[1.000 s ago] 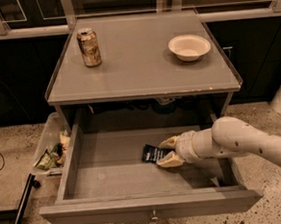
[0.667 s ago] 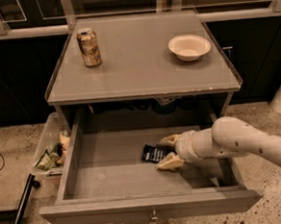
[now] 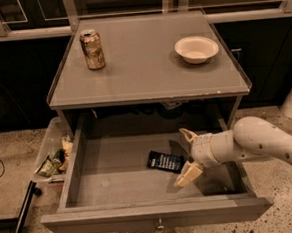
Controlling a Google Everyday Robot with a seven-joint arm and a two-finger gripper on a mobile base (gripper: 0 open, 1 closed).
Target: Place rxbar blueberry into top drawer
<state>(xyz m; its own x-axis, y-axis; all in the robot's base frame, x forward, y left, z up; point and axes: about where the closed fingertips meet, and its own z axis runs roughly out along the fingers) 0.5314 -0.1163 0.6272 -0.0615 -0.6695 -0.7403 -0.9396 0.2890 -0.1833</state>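
The rxbar blueberry (image 3: 165,162), a flat dark navy bar with pale lettering, lies on the floor of the top drawer (image 3: 114,171). The drawer is pulled out wide below the table top, and its front panel carries a small metal knob (image 3: 158,225). My gripper (image 3: 187,154) is inside the drawer just right of the bar, open and empty, with its two pale fingers spread apart. The white arm (image 3: 258,140) reaches in from the right.
On the grey table top (image 3: 148,83) stand a gold drink can (image 3: 91,49) at the back left and a white bowl (image 3: 196,49) at the back right. A clear plastic bin of wrappers (image 3: 51,160) sits on the floor left of the drawer.
The gripper has opened and let go of the bar, then drawn back to the right. The bar now lies free on the drawer floor.
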